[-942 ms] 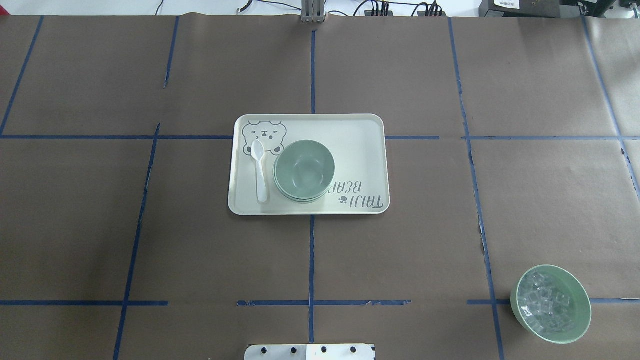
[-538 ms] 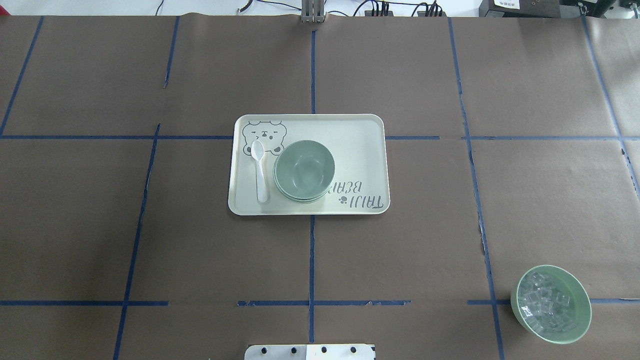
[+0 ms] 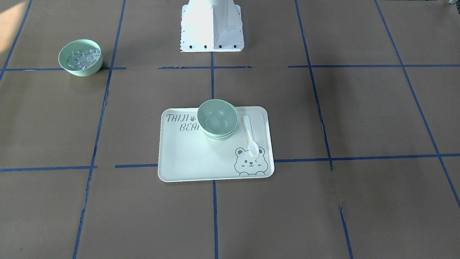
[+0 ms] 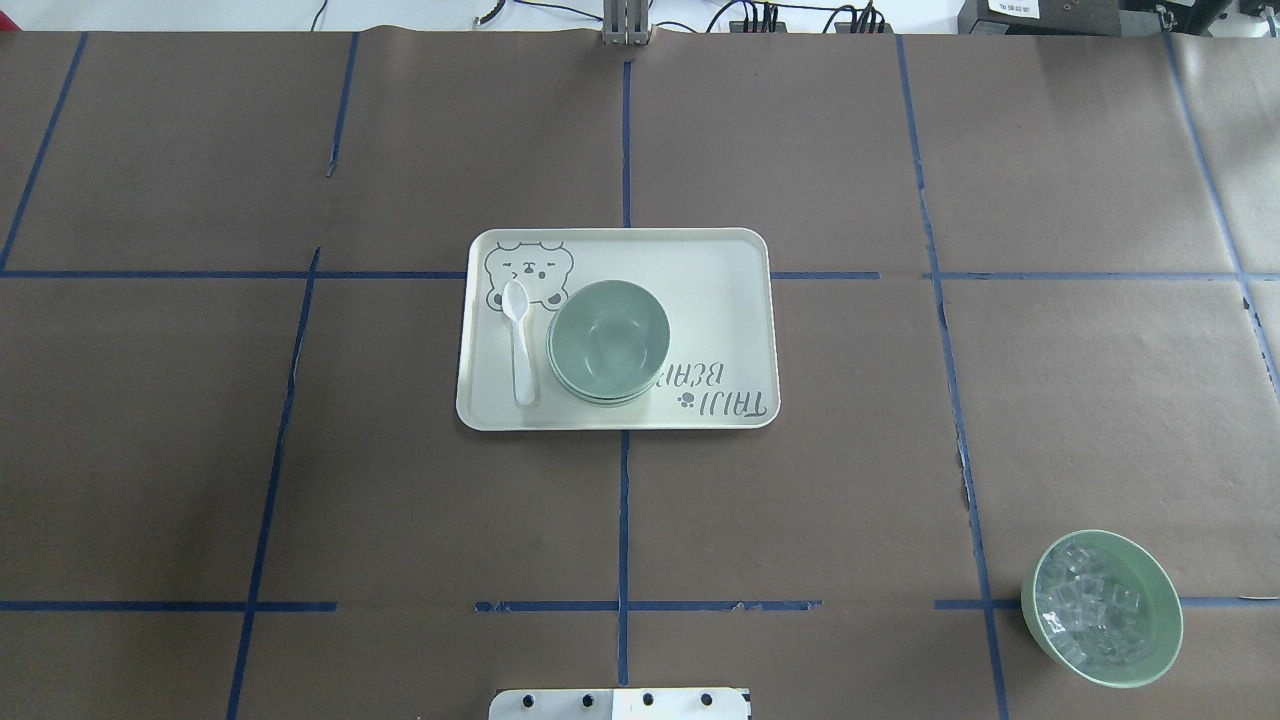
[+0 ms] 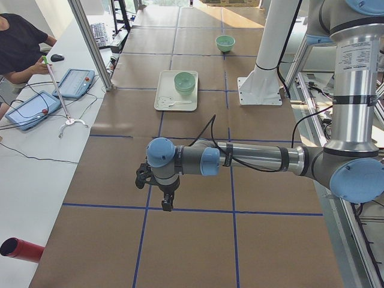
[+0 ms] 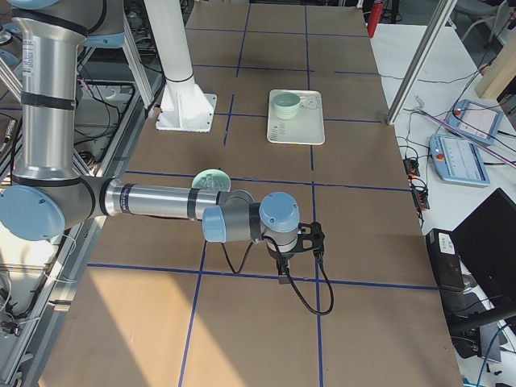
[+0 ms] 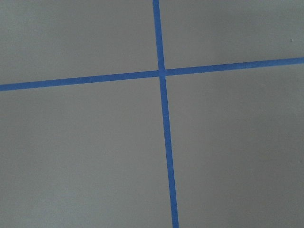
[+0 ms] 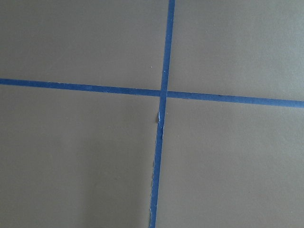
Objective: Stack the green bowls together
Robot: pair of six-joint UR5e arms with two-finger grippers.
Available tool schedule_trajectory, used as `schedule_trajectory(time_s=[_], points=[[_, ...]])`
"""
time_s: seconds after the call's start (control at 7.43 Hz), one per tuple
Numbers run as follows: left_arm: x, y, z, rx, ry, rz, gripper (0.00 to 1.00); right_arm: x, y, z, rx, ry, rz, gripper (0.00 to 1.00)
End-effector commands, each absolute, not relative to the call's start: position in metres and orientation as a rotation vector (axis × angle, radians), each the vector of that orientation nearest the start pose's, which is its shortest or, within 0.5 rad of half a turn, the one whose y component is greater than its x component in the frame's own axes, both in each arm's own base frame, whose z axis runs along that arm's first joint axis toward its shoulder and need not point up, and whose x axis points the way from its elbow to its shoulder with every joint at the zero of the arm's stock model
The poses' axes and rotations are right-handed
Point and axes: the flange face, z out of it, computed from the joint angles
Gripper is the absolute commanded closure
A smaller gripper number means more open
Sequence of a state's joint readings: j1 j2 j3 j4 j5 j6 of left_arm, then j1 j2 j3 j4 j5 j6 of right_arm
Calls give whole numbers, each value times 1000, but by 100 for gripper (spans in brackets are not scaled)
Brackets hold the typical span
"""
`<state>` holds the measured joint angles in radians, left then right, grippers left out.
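We look across a long table (image 4: 800,500) covered in brown paper and ruled into squares by blue tape (image 7: 161,71). The left arm (image 5: 252,157) and the right arm (image 6: 161,200), both grey metal with pale blue joint caps, reach out low over opposite ends of the table, each well apart from the tray. Between them stands the white metal base column (image 3: 212,27), bolted at the robot's edge of the table.

At the table's middle lies a cream rectangular tray (image 4: 720,300) printed with a bear face and grey lettering. On it we find the small round pale green bowls (image 4: 608,340) of smooth plastic, nested upright in one stack. The stack sits about mid-tray, partly covering the lettering, and the rims of the lower bowls show under the top one.

A similar green bowl filled with clear cubes (image 3: 83,71) stands by itself on the paper, near the robot's right-hand corner and well apart from the tray.

The left gripper (image 5: 167,203) and the right gripper (image 6: 284,272) each point down above a crossing of tape. We cannot tell from these side views whether their jaws are spread or closed.

A white plastic spoon (image 4: 520,345) lies on the tray just beside the stack, its scoop end over the bear print.
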<state>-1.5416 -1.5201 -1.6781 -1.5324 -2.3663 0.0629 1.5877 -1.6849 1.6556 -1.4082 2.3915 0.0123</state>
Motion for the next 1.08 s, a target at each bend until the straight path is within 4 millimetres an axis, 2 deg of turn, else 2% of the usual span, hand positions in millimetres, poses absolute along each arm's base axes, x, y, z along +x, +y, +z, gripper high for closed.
schedule_trajectory(time_s=[0.0,0.94], points=[[-48,-473,633,31,795,94,0,68,-451,649,129,-819,-28,0],[-49,-476,628,41,791,99,0,68,-448,644,137,-821,-29,0]])
